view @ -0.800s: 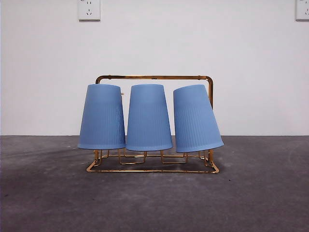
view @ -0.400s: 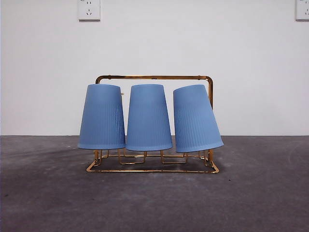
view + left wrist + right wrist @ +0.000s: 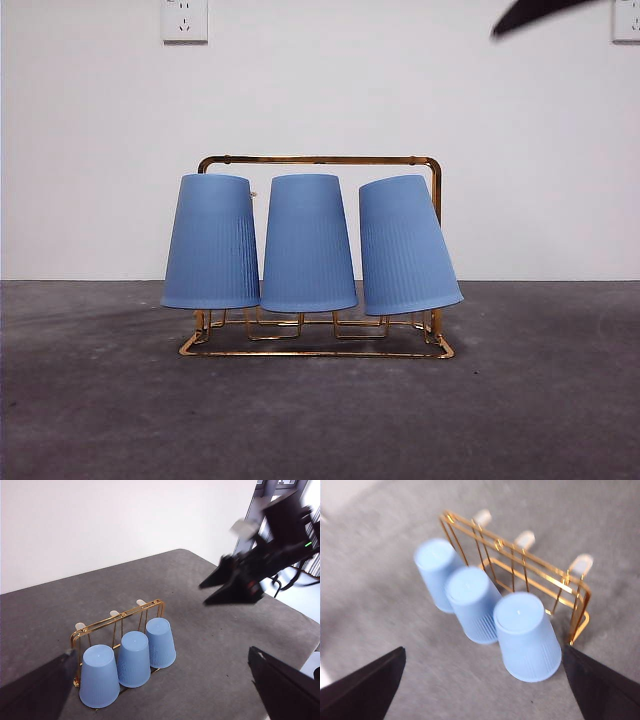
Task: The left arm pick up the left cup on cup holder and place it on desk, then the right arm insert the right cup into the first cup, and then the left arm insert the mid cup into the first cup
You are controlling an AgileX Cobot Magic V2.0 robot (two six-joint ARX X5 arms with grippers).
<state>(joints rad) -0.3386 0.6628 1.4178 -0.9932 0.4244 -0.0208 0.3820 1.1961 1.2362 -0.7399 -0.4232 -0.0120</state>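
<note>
On the desk (image 3: 560, 420) (grey, mottled), the cup holder (image 3: 320, 160)

My right tool (image 3: 220, 587) has 2 tapered matte-black jaws, black cabling, a white block, 1 purple light.

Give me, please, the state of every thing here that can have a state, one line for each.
left cup: upside down on the cup holder, upright
mid cup: upside down on the holder, upright
right cup: upside down on the holder, tilted
cup holder: standing on the desk, three cups on it
desk: flat, carrying the holder
left gripper: open, holding nothing
right gripper: open, holding nothing
</note>
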